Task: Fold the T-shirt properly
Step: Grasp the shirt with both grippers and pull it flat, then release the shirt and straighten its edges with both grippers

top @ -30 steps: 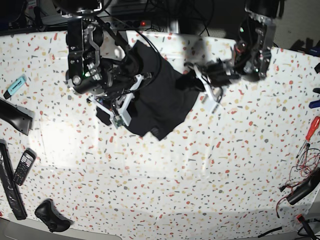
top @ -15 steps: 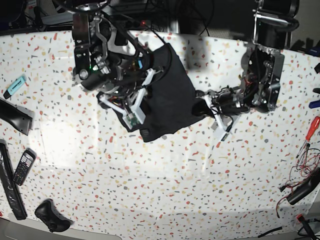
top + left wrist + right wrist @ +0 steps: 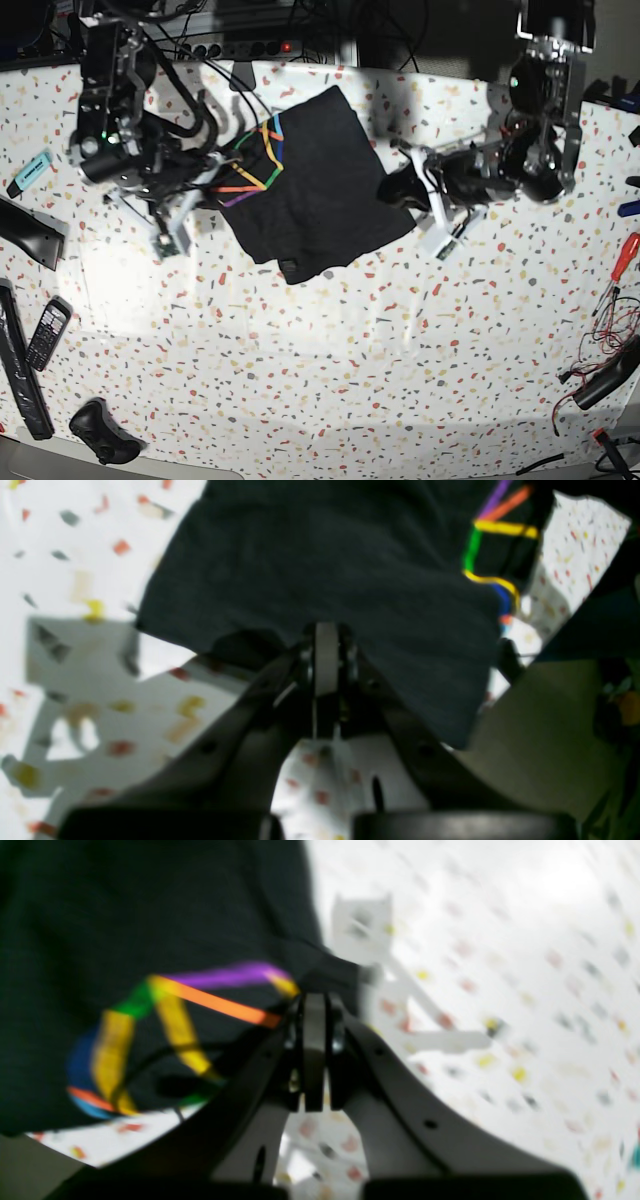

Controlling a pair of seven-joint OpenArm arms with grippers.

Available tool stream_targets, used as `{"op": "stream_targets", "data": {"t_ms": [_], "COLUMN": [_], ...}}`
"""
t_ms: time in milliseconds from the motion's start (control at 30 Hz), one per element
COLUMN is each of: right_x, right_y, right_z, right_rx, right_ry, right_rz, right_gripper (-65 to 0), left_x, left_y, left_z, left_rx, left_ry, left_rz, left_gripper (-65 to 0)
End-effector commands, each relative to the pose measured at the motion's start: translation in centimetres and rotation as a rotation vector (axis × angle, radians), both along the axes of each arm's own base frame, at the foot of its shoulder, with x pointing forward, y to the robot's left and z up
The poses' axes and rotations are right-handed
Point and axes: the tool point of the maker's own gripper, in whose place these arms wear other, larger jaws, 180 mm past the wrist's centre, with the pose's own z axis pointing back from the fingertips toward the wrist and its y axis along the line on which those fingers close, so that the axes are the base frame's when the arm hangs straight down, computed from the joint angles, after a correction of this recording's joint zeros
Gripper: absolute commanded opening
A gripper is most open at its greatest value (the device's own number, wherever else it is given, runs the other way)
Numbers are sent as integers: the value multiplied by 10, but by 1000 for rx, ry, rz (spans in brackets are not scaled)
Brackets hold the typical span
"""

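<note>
We have the large plain black fabric T-shirt (image 3: pixel 315 195) partly folded at the far middle of the white speckled terrazzo-patterned table (image 3: pixel 330 380), with a strip of its rainbow-coloured line print (image 3: pixel 255 165) showing along the edge nearest our right arm. Our right gripper (image 3: pixel 314 1050) has its jaws pressed together by that printed edge, and we cannot be sure whether it is pinching the cloth, while our left gripper (image 3: pixel 326 680) is likewise shut by the plain hem at the opposite side, with the same doubt. We judge that we are mid-fold, though we cannot tell whether either arm has hold of the garment at all. Both wrist views are blurred, so we cannot make out how much fabric, if any, sits between the pads, and sleeves and collar are hidden within the bundle.
</note>
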Motion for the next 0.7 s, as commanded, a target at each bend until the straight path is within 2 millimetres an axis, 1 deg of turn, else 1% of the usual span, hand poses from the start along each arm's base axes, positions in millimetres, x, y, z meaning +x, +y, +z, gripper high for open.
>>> {"op": "stream_targets", "data": {"t_ms": [0,67,200,300,367,467,567,667], "right_x": [6,1,-18,-35,-45,-60,-65,-66], "right_y": [-6,-11,1,11,23,45,60,68], "right_z": [10,8,-5,-17,-24,-32,-34,-34], "right_rx": [-2,8,71,93,112,149,177,187], "right_ry": [-43,-33,27,70,97,120,117,116], "right_rz": [-9,-27,-15,4,29,80,105,128], "right_gripper": [-650,-650,-650,-650,-650,-650,-650,-650], "left_x": [0,-15,-42,-54,-58,-58,-57,-58], "left_y": [-4,-8,-11,-12,-11,-8,-8,-8], "left_z": [12,3,-12,-18,-22,-25,-25,-26], "left_rx": [-36,-55,-93,-105,-97,-68,-68,-65], "left_ry": [-35,-2,58,78,86,81,80,80], "left_rz": [0,8,35,51,54,52,52,51], "left_gripper": [-650,-650,-650,-650,-650,-650,-650,-650]}}
